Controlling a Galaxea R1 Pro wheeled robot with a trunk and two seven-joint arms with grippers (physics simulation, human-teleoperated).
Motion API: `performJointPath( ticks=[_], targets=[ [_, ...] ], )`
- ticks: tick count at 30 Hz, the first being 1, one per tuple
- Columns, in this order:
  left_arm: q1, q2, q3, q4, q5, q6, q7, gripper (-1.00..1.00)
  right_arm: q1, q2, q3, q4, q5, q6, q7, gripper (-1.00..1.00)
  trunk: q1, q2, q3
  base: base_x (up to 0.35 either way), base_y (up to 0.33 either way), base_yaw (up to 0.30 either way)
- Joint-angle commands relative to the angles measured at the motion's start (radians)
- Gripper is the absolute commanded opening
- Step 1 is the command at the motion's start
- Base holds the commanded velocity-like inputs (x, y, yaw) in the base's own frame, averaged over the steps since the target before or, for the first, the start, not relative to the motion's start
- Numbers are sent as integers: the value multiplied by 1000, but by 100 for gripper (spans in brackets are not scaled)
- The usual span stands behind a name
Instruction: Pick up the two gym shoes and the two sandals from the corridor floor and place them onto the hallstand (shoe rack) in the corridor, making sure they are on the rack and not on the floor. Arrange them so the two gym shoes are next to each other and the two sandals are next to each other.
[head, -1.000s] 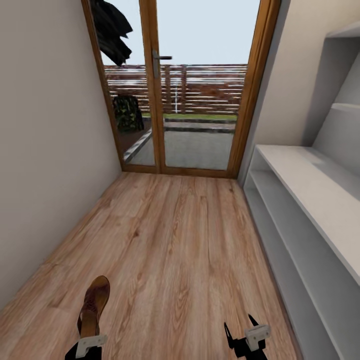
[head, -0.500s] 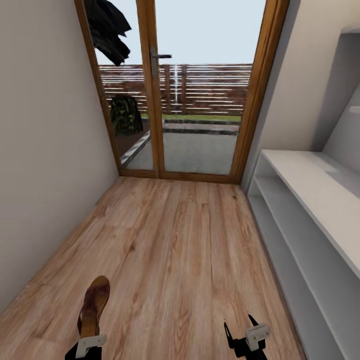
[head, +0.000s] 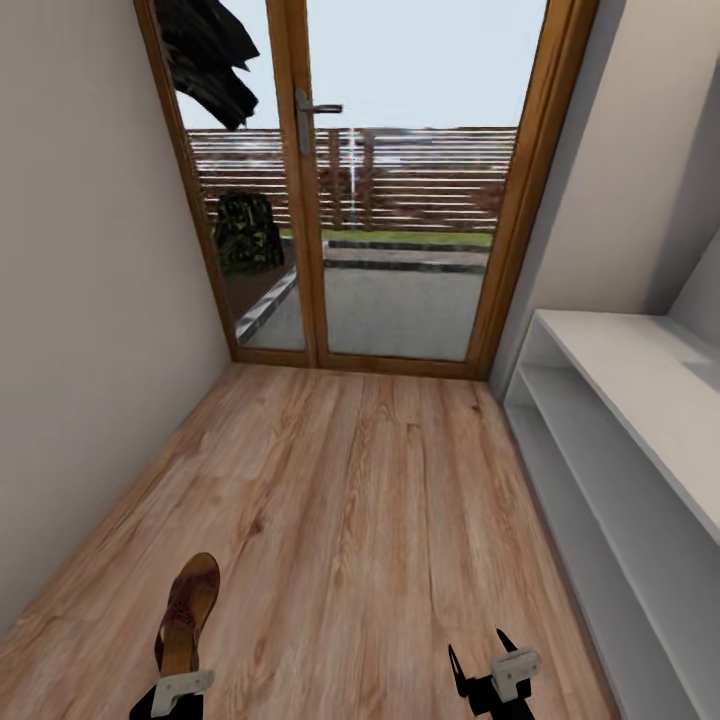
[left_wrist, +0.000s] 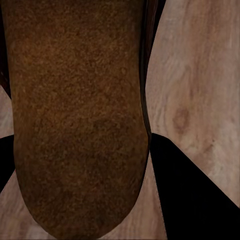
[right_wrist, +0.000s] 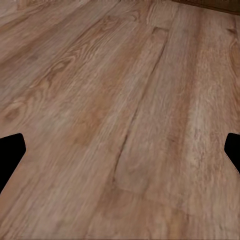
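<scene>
One dark brown sandal (head: 188, 608) hangs just above the corridor floor (head: 350, 500) at the lower left, with my left gripper (head: 180, 668) shut on its heel end. In the left wrist view the sandal's (left_wrist: 80, 115) brown footbed lies between the black fingers (left_wrist: 195, 195). My right gripper (head: 477, 648) is open at the lower right, holding nothing. The right wrist view has bare floor planks (right_wrist: 125, 100) between the open fingertips (right_wrist: 10, 155). The pale hallstand (head: 620, 400) runs along the right wall, its bench top and lower shelves bare. The gym shoes are out of view.
A wood-framed glass door (head: 370, 190) with a lever handle (head: 312, 108) closes the far end of the corridor. A plain wall (head: 80, 330) lines the left side. A dark garment (head: 205, 55) hangs at the upper left.
The whole picture has shifted: the door looms larger and the hallstand sits further right and lower, so the camera has moved. Both grippers keep their places, the sandal still held.
</scene>
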Motion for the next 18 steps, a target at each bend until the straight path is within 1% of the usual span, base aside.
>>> performJointPath(
  ticks=[1, 9, 11, 13, 14, 18],
  targets=[
    [0, 0, -2, 1, 4, -3, 1, -100, 0, 0, 9, 0, -4, -2, -6, 100, 0, 0, -1, 339, 42, 0],
    [0, 0, -2, 2, 4, -3, 1, -100, 0, 0, 9, 0, -4, -2, -6, 100, 0, 0, -1, 339, 78, 0],
    [0, 0, -2, 2, 4, -3, 1, -100, 0, 4, 10, 0, -4, -2, -6, 100, 0, 0, -1, 268, 57, 4],
    [0, 0, -1, 3, 4, -3, 2, -100, 0, 12, 9, 0, -4, -3, -6, 100, 0, 0, -1, 99, 18, 117],
    [0, 0, -1, 3, 4, -2, 2, -100, 0, 22, 9, 0, -4, -3, -6, 100, 0, 0, -1, 36, 6, 218],
    [0, 0, 0, 3, 4, -1, 3, -100, 0, 26, 8, 0, -4, -3, -6, 100, 0, 0, -1, 20, 4, 244]
  ],
)
